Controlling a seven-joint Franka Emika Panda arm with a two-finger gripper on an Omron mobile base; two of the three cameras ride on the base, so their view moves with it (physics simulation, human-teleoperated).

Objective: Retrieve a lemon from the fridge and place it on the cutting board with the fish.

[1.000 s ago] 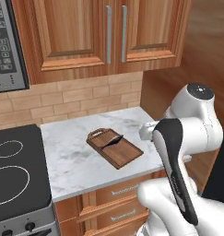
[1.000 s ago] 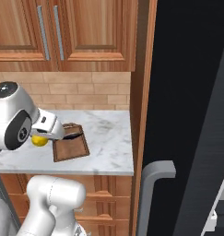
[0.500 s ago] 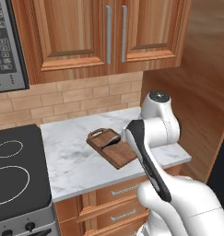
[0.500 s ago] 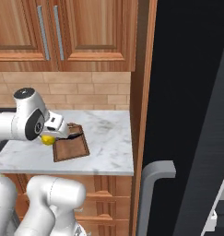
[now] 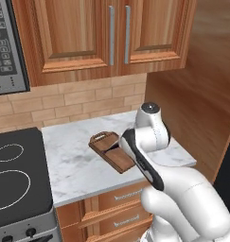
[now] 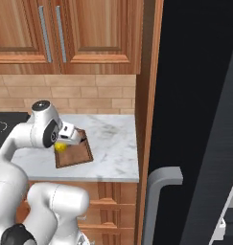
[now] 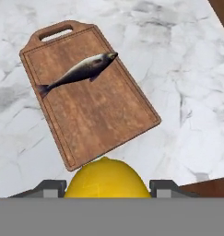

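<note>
The lemon (image 7: 107, 179) is bright yellow and sits between my gripper's (image 7: 107, 188) two fingertips (image 7: 51, 188), which are shut on it. It hangs just above the near end of the dark brown cutting board (image 7: 102, 117). A small silvery fish (image 7: 81, 70) lies across the board's far half, by the handle cut-out. From the right base view, the lemon (image 6: 60, 146) shows under the hand, with the gripper (image 6: 64, 142) at the left edge of the cutting board (image 6: 75, 154). My arm hides part of the cutting board (image 5: 106, 149) in the left base view. The black fridge (image 6: 194, 119) stands at the right.
The board lies on a white marble counter (image 5: 74, 172) with drawers under it. A black stove top (image 5: 12, 184) adjoins it on the left, below a microwave (image 5: 5, 47). Wooden wall cabinets (image 5: 111, 33) hang above. A grey fridge handle (image 6: 158, 191) juts out near the counter's right end.
The arm has swung in over the counter, carrying the lemon from beside the board's left edge to just over that edge. The grip has not changed.
</note>
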